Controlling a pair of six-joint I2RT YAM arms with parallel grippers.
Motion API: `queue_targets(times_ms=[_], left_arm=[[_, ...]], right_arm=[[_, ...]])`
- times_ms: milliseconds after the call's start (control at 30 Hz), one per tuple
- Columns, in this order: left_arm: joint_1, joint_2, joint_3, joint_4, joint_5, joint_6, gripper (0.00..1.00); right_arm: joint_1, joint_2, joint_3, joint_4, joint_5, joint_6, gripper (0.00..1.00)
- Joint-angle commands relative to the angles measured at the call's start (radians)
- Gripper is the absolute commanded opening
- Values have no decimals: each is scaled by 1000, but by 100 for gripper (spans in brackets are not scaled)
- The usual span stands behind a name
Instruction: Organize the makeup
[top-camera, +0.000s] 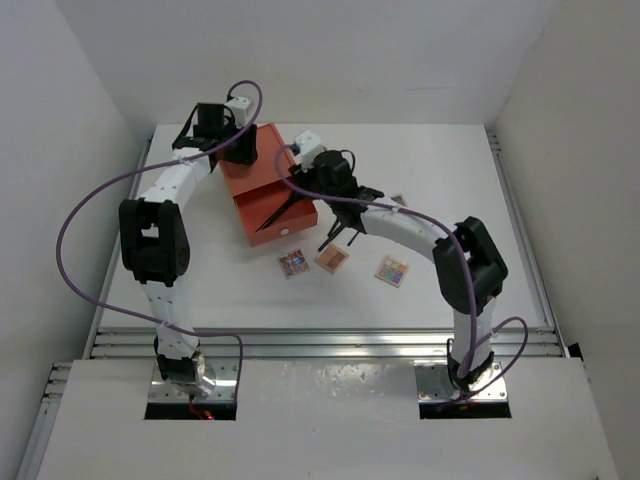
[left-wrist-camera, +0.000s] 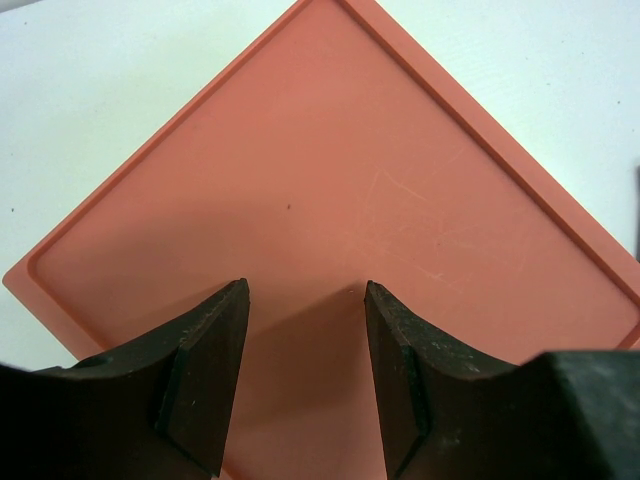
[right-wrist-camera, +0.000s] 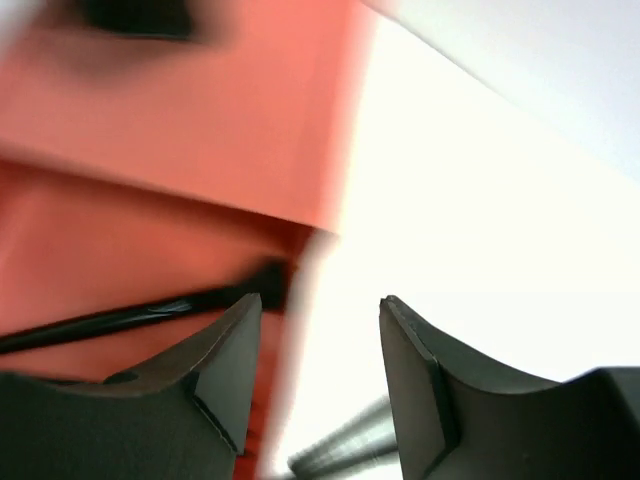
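Right gripper (right-wrist-camera: 320, 305): released, jaws apart with nothing between them, hovering at the right-hand edge of the open orange plastic drawer (top-camera: 292, 222).

Left gripper (left-wrist-camera: 305, 290): likewise spread and empty, hanging over the flat top of the orange square drawer box (left-wrist-camera: 330, 200) (whether it is touching the top, I cannot tell).

Step in hand: judged to be the stowing of brushes in the drawer.

Drawer contents: at least two thin black makeup brushes are lying diagonally inside.

Waiting on the white tabletop (top-camera: 440, 160):
- Three small flat eyeshadow palettes (top-camera: 332, 259) are sitting in a loose row near the drawer front.
- A fourth palette (top-camera: 398, 200) is peeking out beside the right forearm.
- Blurred grey shafts (right-wrist-camera: 340, 450) are lying below the right gripper, possibly more brushes.

Next move: probably calling for a descent onto a loose item, jaws straddling its thin body, then a carry to the drawer.
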Motion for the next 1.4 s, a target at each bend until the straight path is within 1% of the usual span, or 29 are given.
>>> queue_targets(times_ms=[0, 33, 67, 100, 133, 167, 200, 233, 267, 367, 400, 500, 567, 600, 667, 733, 800, 833, 867, 900, 1100, 1333, 1367], left_arm=[[20, 41, -6, -65, 6, -22, 56], [20, 41, -6, -65, 6, -31, 56], [20, 41, -6, -65, 6, -31, 56], [20, 41, -6, -65, 6, -31, 56], [20, 41, -6, -65, 6, -31, 56], [20, 41, -6, -65, 6, -31, 56], [20, 41, -6, -65, 6, -31, 56], [20, 41, -6, -65, 6, -31, 56], [20, 41, -6, -65, 6, -31, 56], [20, 41, -6, -65, 6, -31, 56], [20, 41, -6, -65, -3, -31, 56], [20, 41, -6, -65, -3, -31, 56], [20, 41, -15, -65, -3, -31, 56], [20, 41, -15, -65, -3, -31, 56], [20, 32, -15, -65, -3, -31, 56], [20, 32, -15, -65, -3, -31, 56], [20, 32, -15, -65, -3, -31, 56], [20, 32, -15, -65, -3, -31, 56], [20, 32, -15, -65, -3, -31, 56], [20, 32, -15, -65, -3, -31, 56], [20, 32, -15, -65, -3, -31, 56], [20, 50, 3, -65, -3, -31, 56], [20, 50, 3, -65, -3, -31, 56]], right_arm=[[-79, -101, -35, -130, 370, 324, 51], [-87, -99, -29, -170, 374, 408, 51], [-98, -93, -26, -213, 371, 439, 52], [-128, -87, -17, -302, 309, 520, 54], [-142, -70, -7, -331, 290, 547, 55], [-161, -65, 3, -379, 270, 574, 59], [-169, -59, 5, -413, 270, 623, 61], [-172, -49, -3, -425, 274, 639, 62], [-179, -47, -4, -454, 294, 651, 62], [-207, -13, -10, -522, 322, 764, 62], [-212, 6, -6, -549, 288, 783, 59], [-230, 60, 16, -577, 255, 827, 56], [-230, 91, 25, -597, 254, 849, 55], [-235, 97, 36, -612, 256, 857, 51], [-238, 114, 37, -637, 254, 910, 49], [-238, 119, 34, -663, 250, 958, 49], [-248, 134, 30, -660, 228, 966, 48], [-248, 143, 25, -625, 187, 961, 48], [-261, 149, 11, -597, 176, 911, 48], [-252, 152, 11, -577, 167, 904, 48], [-255, 149, 20, -635, 168, 936, 48], [-282, 267, 201, -867, 116, 961, 48], [-282, 275, 220, -878, 112, 970, 46]])
